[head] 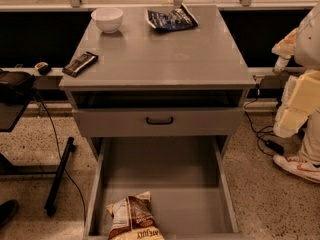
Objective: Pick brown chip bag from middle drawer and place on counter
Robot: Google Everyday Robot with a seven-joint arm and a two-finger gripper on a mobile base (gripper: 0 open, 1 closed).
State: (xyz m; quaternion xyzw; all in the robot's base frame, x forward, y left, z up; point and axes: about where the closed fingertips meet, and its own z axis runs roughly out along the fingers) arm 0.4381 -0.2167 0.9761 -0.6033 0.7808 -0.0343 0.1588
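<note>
— Well, where is the gripper?

— Far right, at the low end of the white arm. It hangs beside the cabinet, above the level of the counter and well apart from the things on it. It is wide open.

— And the containers?

— 2 of them. The middle drawer is pulled out toward the camera, and 1 thing lies in it: the brown chip bag. It's on the floor at the front, left of centre, near the left wall. The white bowl stands at the counter's back left corner; what it holds I cannot tell.

— Anything else up there?

— A dark blue bag at the back, right of the bowl, and a black bar wrapper at the left edge. Under the counter sits the grey drawer front with its black handle.

— How does the chip bag look?

— Crinkled, dark brown with cream panels, lying flat. Its lettering is upside down from this view, and its near end is cut off by the frame's edge.
</note>
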